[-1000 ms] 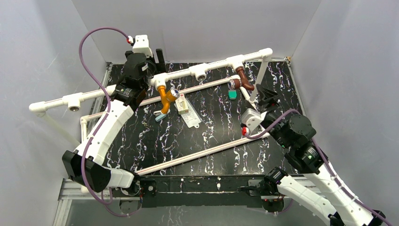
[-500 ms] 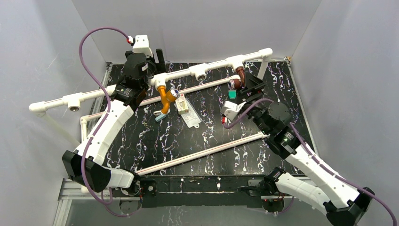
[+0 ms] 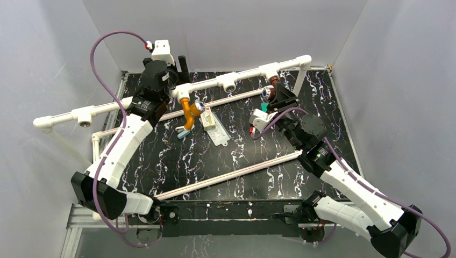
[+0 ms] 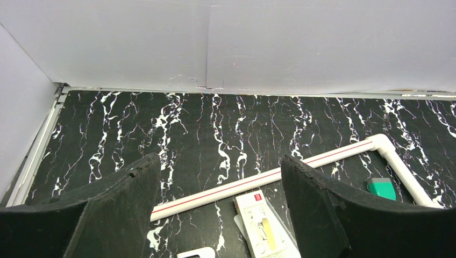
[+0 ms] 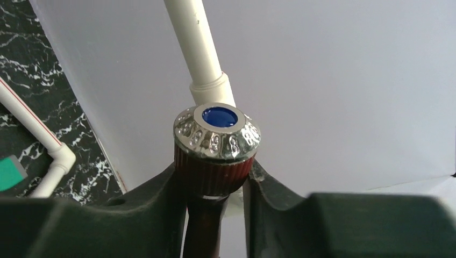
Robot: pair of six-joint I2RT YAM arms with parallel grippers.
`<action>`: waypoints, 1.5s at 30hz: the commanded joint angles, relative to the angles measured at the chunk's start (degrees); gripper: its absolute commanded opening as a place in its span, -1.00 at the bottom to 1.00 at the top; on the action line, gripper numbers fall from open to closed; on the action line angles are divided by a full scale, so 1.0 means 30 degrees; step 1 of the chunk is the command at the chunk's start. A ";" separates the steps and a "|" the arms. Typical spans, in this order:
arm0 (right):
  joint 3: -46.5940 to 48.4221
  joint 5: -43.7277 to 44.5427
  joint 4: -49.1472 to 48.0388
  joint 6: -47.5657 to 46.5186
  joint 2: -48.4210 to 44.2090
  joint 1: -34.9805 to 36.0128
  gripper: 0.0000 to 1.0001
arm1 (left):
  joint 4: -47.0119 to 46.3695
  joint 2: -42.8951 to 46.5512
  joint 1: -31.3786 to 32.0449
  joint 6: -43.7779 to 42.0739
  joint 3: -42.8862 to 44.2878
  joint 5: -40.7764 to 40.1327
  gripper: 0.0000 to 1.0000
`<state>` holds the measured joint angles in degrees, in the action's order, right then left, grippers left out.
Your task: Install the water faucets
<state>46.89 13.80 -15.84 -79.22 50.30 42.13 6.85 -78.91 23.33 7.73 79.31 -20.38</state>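
Clamping right end effector (image 5: 212,173) grips ribbed, chrome-capped knob (image 5: 216,134) of brown faucet (image 5: 203,231).

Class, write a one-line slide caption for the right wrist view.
Right gripper clamps the brown faucet just below its silvery, blue-capped knob, white pipe behind.

Black, white-veined table (image 3: 236,156) is carrying a white pipe frame (image 3: 248,74). Its top rail is running left to right across the back, with one tee socket (image 3: 229,81) facing forward mid-span and another (image 3: 84,116) near the left end. A thin red-striped pipe (image 3: 231,174) is running diagonally across the front. A white card with a red square (image 4: 257,215) is lying on a clear bag (image 3: 220,137), near a second striped pipe (image 4: 279,174). A green flat piece (image 4: 381,188) is sitting just beside that pipe's elbow (image 4: 383,144). Grey walls (image 3: 231,27) are enclosing three sides.
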 commanded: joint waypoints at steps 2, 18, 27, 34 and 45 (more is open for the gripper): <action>-0.0184 0.0487 -0.2004 0.1719 -0.0207 0.0078 -0.68 | 0.5744 -0.3131 0.0836 0.0003 -0.2293 0.1022 0.59; 0.0320 0.4334 -0.4415 1.8936 -0.0369 0.0078 -0.97 | 0.5769 -0.3234 0.0836 0.0032 -0.2295 0.0993 0.59; 0.1532 0.7101 -0.2413 3.0352 -0.0675 0.0086 -0.97 | 0.5747 -0.3139 0.0836 0.0032 -0.2280 0.1021 0.59; 0.1125 0.8012 -0.1212 3.9450 -0.1153 0.0086 -0.97 | 0.5765 -0.3139 0.0836 0.0021 -0.2282 0.0994 0.59; 0.0086 0.8398 0.0245 5.0899 -0.1363 0.0078 -0.97 | 0.5795 -0.3210 0.0836 0.0003 -0.2270 0.0964 0.59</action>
<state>46.96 39.03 -14.52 53.91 47.62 41.43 7.57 -78.91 23.38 7.68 79.59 -20.43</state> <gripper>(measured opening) 0.411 0.796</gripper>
